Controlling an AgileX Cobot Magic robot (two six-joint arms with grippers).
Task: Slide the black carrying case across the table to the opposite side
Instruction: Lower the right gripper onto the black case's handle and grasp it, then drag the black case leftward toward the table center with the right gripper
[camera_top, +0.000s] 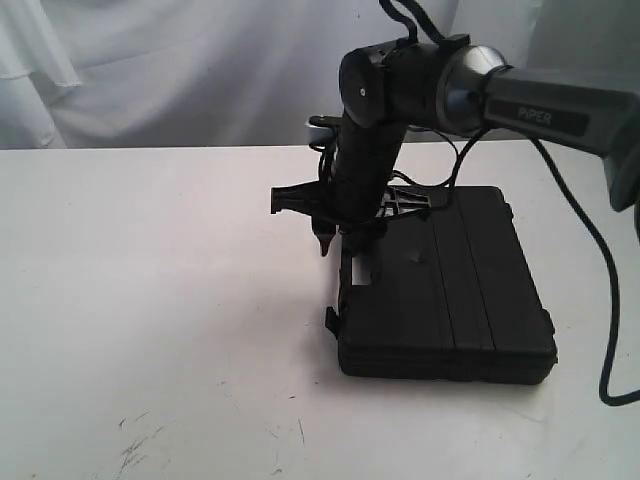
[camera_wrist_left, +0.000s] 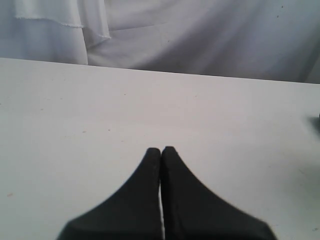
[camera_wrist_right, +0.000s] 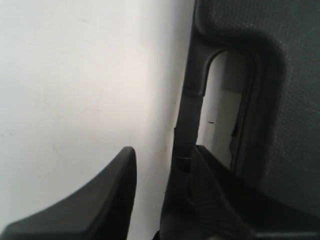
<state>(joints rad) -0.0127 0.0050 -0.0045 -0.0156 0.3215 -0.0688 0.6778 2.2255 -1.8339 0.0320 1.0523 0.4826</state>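
Observation:
The black carrying case (camera_top: 450, 290) lies flat on the white table (camera_top: 150, 300), right of the middle, its handle (camera_top: 347, 285) facing left. My right gripper (camera_top: 342, 240) points down at that handle and is open. In the right wrist view one finger (camera_wrist_right: 110, 200) is over bare table (camera_wrist_right: 75, 75), and the other (camera_wrist_right: 215, 200) lies at the handle slot. The handle bar (camera_wrist_right: 192, 100) runs between them, next to the textured case lid (camera_wrist_right: 290, 75). My left gripper (camera_wrist_left: 161, 150) is shut on nothing above the table (camera_wrist_left: 100, 110); the exterior view does not show it.
A white curtain (camera_top: 150, 70) hangs behind the table's far edge. Dark scuff marks (camera_top: 130, 450) lie near the front left. The right arm's black cable (camera_top: 610, 300) hangs past the case's right side. A wide stretch of tabletop reaches left of the case.

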